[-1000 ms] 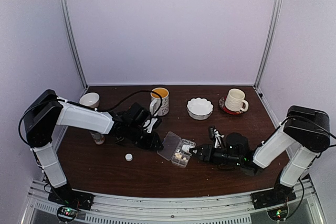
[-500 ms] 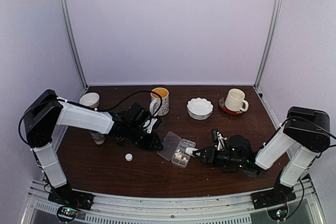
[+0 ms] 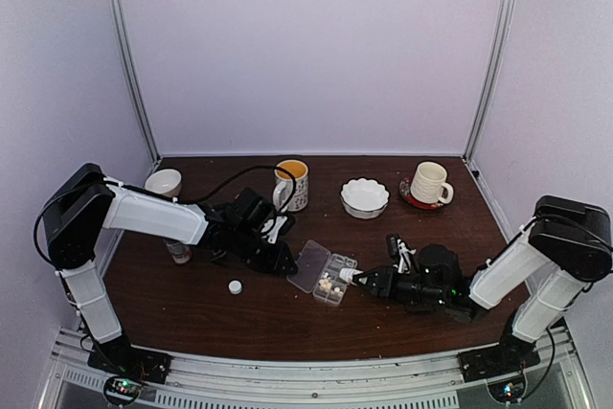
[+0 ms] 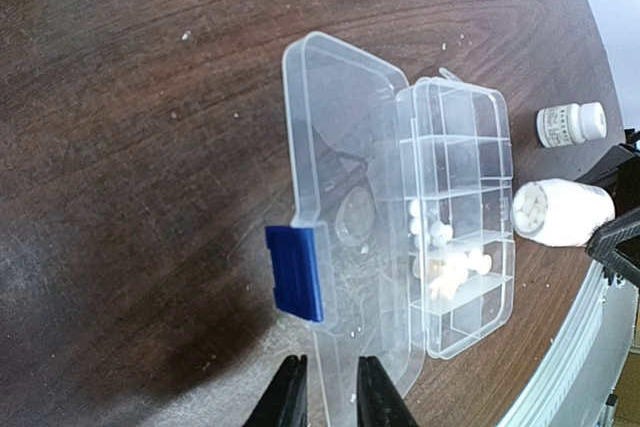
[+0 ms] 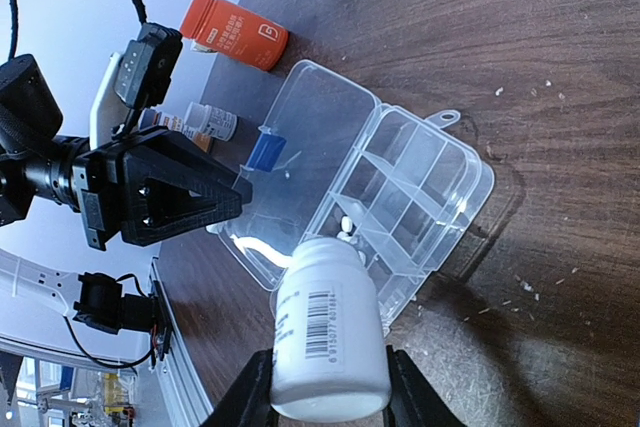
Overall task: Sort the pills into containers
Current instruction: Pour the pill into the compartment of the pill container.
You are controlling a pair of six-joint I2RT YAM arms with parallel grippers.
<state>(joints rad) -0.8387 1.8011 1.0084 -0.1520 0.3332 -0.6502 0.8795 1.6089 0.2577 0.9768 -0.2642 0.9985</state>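
Observation:
The clear organizer box [image 3: 337,272] lies open mid-table, its lid [image 4: 340,147] folded flat with a blue latch [image 4: 295,272]. Whitish pills [image 4: 445,262] fill two of the containers [image 5: 420,187]; the other compartments look bare. My left gripper [image 4: 332,387] is closed narrowly over the lid's near edge [image 3: 310,265]. My right gripper [image 5: 330,387] is shut on a white bottle [image 5: 330,337], tipped with its mouth over the box's rim [image 3: 347,276]. Pills [image 4: 528,209] show inside the bottle's mouth, and a few pills [image 5: 345,227] lie just beyond it.
An orange bottle [image 5: 238,32] and a small capped bottle [image 5: 210,119] stand behind the left gripper. Another small white bottle [image 4: 570,124] stands past the box. A loose white cap [image 3: 235,286] lies near the front. A mug [image 3: 292,184], bowl [image 3: 365,196] and two cups [image 3: 429,183] line the back.
The right arm has shifted slightly to the right, the bottle staying at the box's rim. The left arm has not moved.

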